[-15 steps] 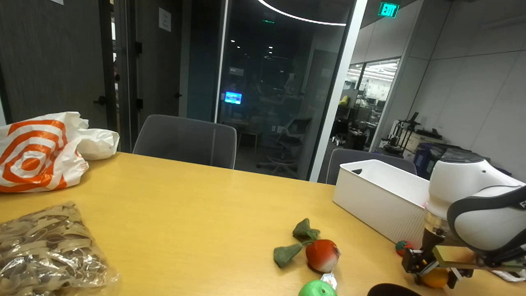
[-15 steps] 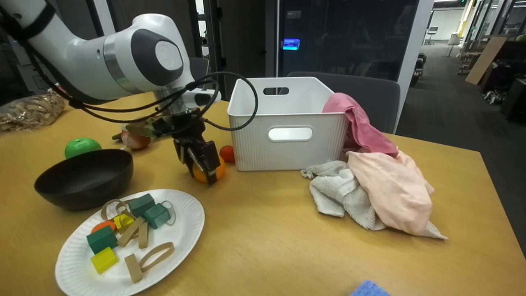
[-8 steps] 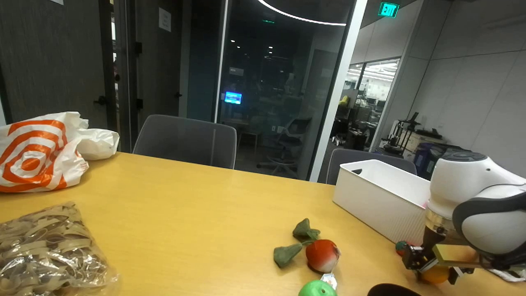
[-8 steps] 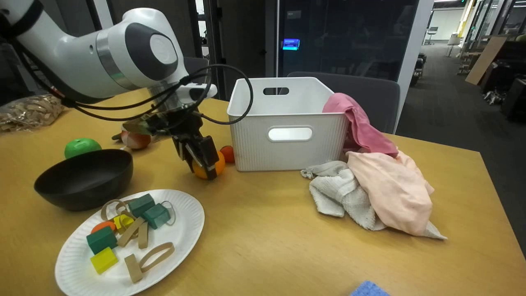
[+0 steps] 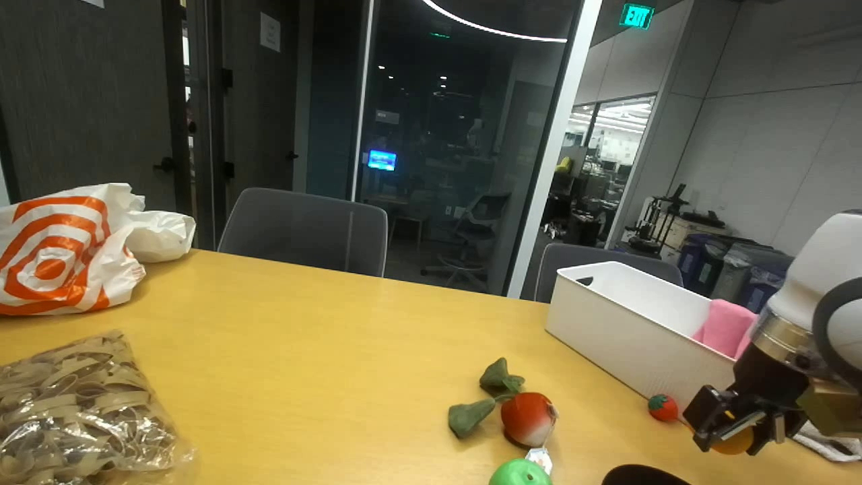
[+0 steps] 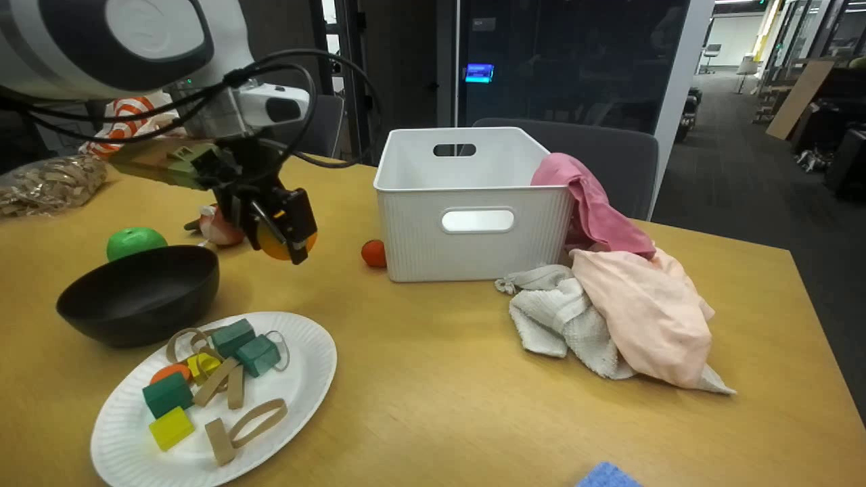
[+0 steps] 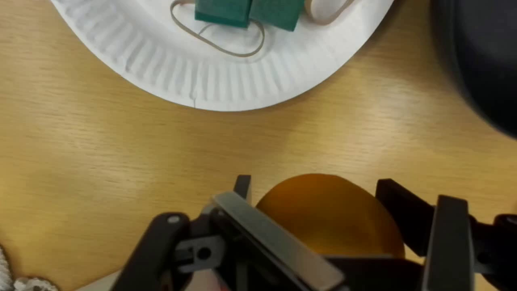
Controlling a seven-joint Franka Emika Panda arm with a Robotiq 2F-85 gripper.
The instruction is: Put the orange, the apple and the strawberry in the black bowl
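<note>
My gripper [image 6: 279, 247] is shut on the orange [image 6: 270, 243] and holds it above the table; in the wrist view the orange [image 7: 327, 214] sits between the fingers [image 7: 315, 186]. The gripper [image 5: 727, 446] also shows in an exterior view. The green apple [image 6: 135, 242] stands on the table behind the black bowl [image 6: 139, 297]; the apple [image 5: 520, 473] is cut by the frame edge in an exterior view. The bowl is empty, left of the gripper, and its side [image 7: 484, 60] shows at the wrist view's right. The red strawberry [image 5: 663, 408] lies beside the white bin.
The white bin [image 6: 473, 237] stands right of the gripper, with cloths [image 6: 629, 311] beside it. A paper plate [image 6: 298, 379] with blocks and bands is in front of the bowl. A red-orange fruit [image 5: 528, 419] with leaves lies near the apple. A bag of bands [image 5: 87, 417] is farther off.
My gripper has risen from the table with the orange in it and moved toward the bowl's side. The strawberry is now in full view. The other things have not moved.
</note>
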